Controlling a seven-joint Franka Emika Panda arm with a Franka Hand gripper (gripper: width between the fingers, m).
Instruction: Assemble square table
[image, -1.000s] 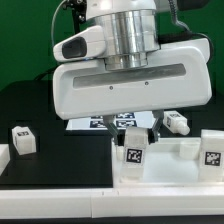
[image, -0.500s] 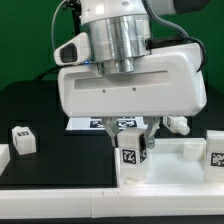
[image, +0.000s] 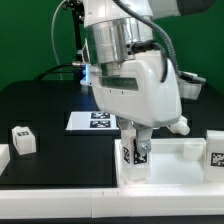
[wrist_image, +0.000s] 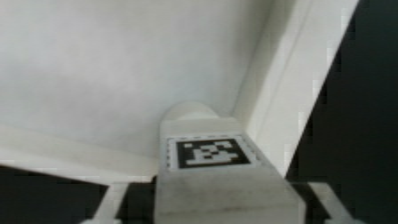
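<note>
Jaws straddle a tagged table leg (image: 135, 155), upright at a corner of the square tabletop (image: 182, 165), likely to seat it there; they are closed on it.

The arm (image: 150, 90) is being seen cased in glossy white shells, with a brushed silver cylinder (image: 112, 40) at the wrist. A blue light (image: 88, 72) is being shown glowing on its side. Black cables (image: 68, 15) are being carried above. The hand (image: 137, 148) is being finished with grey fingers (image: 148, 138).
</note>
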